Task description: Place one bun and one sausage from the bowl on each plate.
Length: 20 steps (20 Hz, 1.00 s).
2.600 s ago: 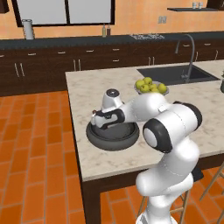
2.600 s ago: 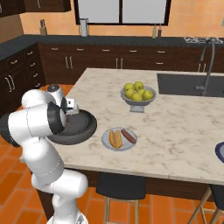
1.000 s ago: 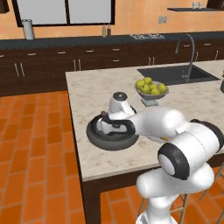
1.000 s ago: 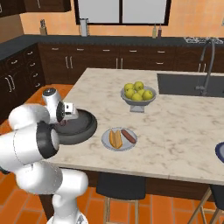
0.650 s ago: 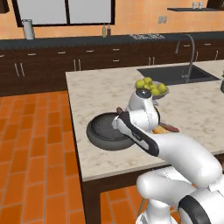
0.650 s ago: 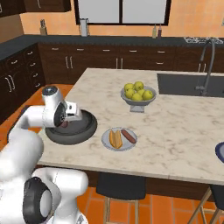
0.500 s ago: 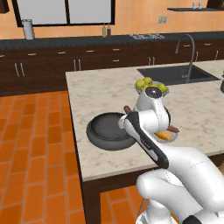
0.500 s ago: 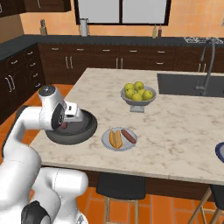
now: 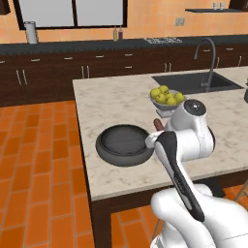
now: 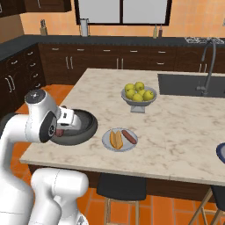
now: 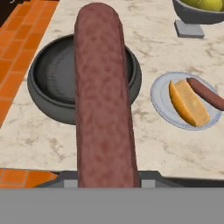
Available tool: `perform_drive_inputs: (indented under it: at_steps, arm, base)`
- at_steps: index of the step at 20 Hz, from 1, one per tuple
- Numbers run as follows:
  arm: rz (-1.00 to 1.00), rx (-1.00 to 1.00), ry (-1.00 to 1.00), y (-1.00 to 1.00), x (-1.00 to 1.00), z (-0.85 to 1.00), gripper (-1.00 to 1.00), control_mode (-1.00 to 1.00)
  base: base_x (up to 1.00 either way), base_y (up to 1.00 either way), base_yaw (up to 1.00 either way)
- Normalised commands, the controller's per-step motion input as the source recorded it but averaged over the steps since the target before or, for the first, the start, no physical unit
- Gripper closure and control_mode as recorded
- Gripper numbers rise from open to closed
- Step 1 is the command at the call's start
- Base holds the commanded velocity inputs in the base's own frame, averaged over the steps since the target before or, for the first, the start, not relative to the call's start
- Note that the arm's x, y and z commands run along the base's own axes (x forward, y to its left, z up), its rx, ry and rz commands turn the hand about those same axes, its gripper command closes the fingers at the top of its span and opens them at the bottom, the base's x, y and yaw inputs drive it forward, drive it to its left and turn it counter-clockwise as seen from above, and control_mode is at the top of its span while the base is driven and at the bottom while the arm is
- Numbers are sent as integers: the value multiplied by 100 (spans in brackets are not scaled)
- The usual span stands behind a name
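My fingers are closed on a sausage [image 11: 103,100], held near its middle so it sticks out lengthwise over the bowl [image 11: 48,94]; the fingertips themselves show on either side of it. The bowl looks empty from here, dark and shallow on the tabletop [image 11: 144,140]. The pale plate [image 11: 162,99], just beside the bowl, already carries a bun [image 11: 189,104] and a second sausage [image 11: 205,93] side by side. The dark plate [image 10: 221,151] is far off at the tabletop edge, only a sliver showing. The fruit bowl [image 10: 138,102] sits beyond the pale plate.

Handling guess: the sausage is light, firm enough to stay straight, smooth and round, so it could roll or twist out. An end grip would give leverage for droop; a mid-length pinch across the girth is steadier. Set it down low and flat, or it rolls off the plate.
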Motion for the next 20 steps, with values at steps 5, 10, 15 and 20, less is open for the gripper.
perform_drive_inputs:
  at_steps: [5,10,15,20]
  arm:
    - [0,0,0,0,-5,0,100,-100]
    - [-1,1,-3,-21,-43,0,100,100]
    - [0,0,0,0,0,0,100,100]
    - [0,0,0,0,0,0,100,100]
  base:
    - [0,0,0]
    - [-12,-16,-1]
    - [-19,-100,0]
    - [3,-100,0]
